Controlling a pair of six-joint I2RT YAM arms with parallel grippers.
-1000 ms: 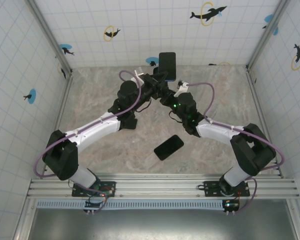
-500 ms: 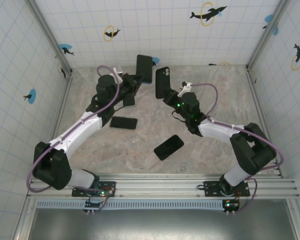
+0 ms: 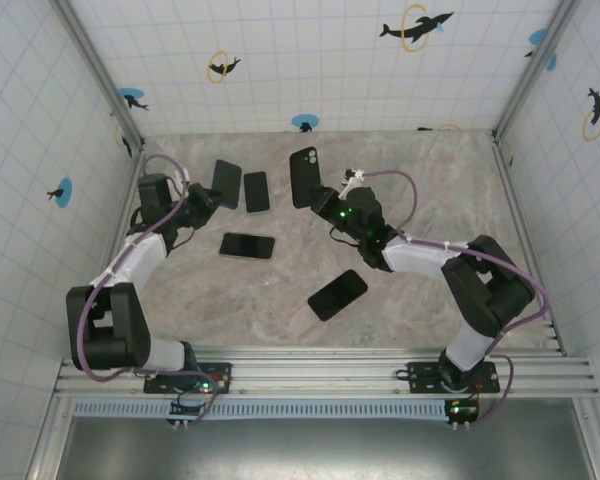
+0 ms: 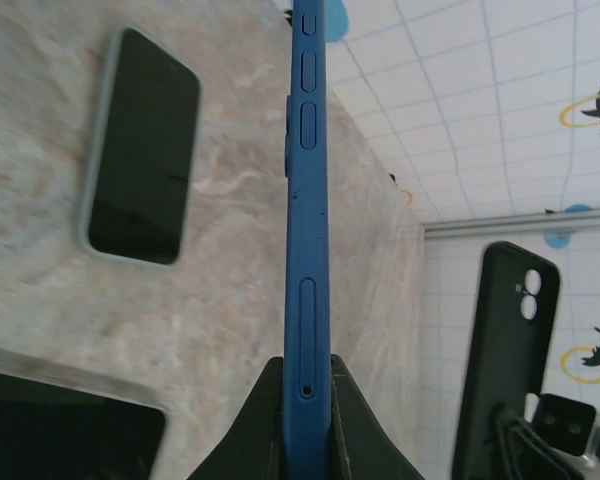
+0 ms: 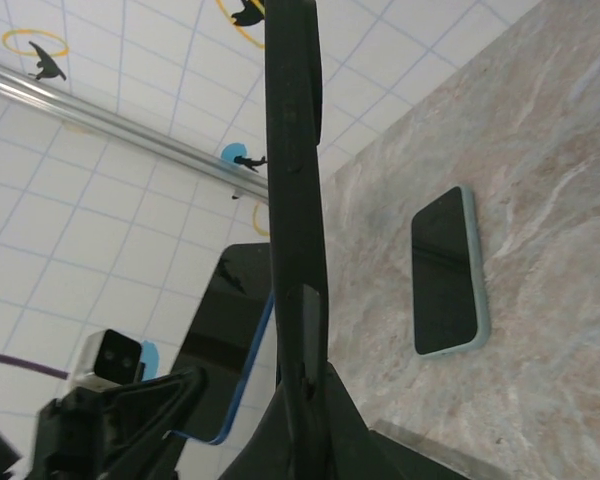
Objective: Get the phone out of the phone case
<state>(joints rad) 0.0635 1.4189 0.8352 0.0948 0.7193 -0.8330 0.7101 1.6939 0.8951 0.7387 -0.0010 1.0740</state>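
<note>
The blue phone [image 3: 225, 183] is out of the black phone case [image 3: 303, 177]; the two hang apart above the table's far side. My left gripper [image 3: 208, 192] is shut on the phone, which stands edge-on [image 4: 306, 200] between its fingers [image 4: 263, 420]. My right gripper [image 3: 321, 204] is shut on the empty case, seen edge-on [image 5: 292, 200] from that wrist. The left wrist view has the case's back with its camera hole [image 4: 505, 340] at the right. From the right wrist the phone's dark screen [image 5: 225, 340] faces me at lower left.
A phone in a pale green case [image 3: 256, 191] lies flat between the two grippers. Another dark phone [image 3: 247, 245] lies nearer, left of centre, and a third [image 3: 337, 294] near the middle front. Tiled walls [image 3: 310, 60] close in the back and sides.
The grippers were together at the back; they have pulled apart. The left arm swung left and down with the blue phone, uncovering two phones on the table. The right arm keeps the case.
</note>
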